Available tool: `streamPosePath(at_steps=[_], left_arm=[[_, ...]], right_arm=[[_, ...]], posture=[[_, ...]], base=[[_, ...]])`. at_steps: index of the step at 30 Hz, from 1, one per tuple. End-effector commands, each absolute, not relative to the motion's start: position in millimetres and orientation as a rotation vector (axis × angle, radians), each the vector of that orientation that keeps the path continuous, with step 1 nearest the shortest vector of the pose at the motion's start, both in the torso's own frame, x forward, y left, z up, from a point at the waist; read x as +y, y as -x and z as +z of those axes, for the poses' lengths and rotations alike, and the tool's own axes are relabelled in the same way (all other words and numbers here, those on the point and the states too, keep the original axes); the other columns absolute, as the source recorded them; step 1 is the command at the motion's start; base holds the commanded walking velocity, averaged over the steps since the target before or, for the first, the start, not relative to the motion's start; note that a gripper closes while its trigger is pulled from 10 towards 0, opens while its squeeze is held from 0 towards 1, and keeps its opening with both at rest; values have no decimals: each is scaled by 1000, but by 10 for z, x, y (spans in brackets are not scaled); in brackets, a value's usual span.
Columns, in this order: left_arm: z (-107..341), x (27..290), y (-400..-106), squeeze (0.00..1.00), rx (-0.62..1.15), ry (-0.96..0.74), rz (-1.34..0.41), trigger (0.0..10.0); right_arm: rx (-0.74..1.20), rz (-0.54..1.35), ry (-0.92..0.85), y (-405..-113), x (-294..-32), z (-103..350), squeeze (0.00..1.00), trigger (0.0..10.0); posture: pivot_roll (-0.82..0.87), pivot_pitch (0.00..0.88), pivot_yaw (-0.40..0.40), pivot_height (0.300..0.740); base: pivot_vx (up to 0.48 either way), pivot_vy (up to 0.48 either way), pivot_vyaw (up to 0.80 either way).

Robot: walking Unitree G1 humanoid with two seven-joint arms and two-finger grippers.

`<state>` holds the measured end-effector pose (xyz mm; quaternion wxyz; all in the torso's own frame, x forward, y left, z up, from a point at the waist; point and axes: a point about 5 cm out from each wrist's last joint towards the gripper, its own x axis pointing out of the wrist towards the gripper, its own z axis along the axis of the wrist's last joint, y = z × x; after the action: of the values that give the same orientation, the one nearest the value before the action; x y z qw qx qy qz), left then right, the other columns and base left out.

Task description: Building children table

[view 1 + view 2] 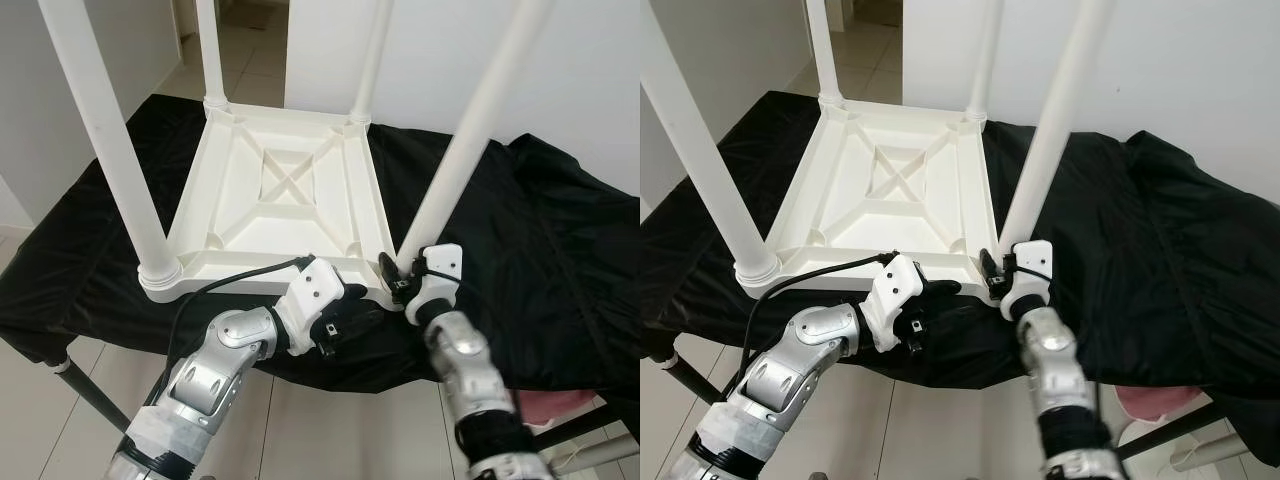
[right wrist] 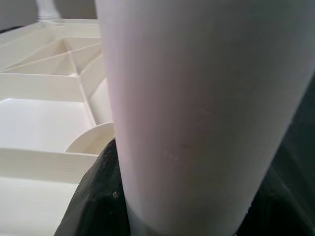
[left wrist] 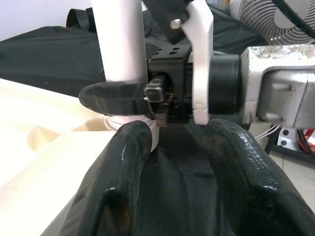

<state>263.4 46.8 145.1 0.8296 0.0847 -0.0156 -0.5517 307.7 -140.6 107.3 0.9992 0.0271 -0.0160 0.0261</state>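
A white plastic children's table lies upside down on a black cloth, all its legs pointing up. My right gripper is shut on the near right leg just above its socket. That leg looms close in the right wrist view, with one black finger against it. My left gripper is open at the table's near edge, just left of that corner. Its fingers stand apart, and past them the leg shows with the right gripper's black finger clamped on it.
The black cloth covers a stand with a dark metal leg at the lower left. A fan stands beyond the right side. Something pink lies low on the right. Tiled floor and white walls surround the stand.
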Motion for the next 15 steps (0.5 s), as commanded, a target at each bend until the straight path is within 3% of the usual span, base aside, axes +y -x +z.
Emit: streamPosePath(at_steps=[1, 5, 12, 13, 14, 15], left_arm=[[1461, 437, -2653, 0, -39, -187, -1160, 10000], [1453, 437, -2637, 0, -35, -183, -1163, 10000], [1440, 433, -2623, 0, -28, -187, -1174, 10000], [1444, 434, -2628, 0, -29, -188, -1174, 10000], [1447, 439, -2634, 0, -30, -188, -1171, 10000], [1444, 445, -2633, 0, -29, -189, -1170, 10000]], right_arm=[[73, -126, -65, -2990, -1530, 870, 0, 10000], [64, -108, -65, -2976, -1359, 921, 0, 10000], [54, -75, -22, -2962, -1327, 958, 0, 10000], [57, -79, -18, -2955, -1324, 956, 114, 10000], [55, -68, -29, -2948, -1309, 960, 1000, 10000], [45, -50, -32, -2943, -1293, 974, 1000, 10000]], posture=[[-5, 0, -101, 740], [-5, 0, -101, 740], [-10, 0, -93, 740], [-10, 0, -93, 740], [-10, 0, -95, 740], [-10, 0, -95, 740]], base=[[0, 0, 0], [0, 0, 0], [0, 0, 0], [0, 0, 0], [0, 0, 0], [0, 0, 0]])
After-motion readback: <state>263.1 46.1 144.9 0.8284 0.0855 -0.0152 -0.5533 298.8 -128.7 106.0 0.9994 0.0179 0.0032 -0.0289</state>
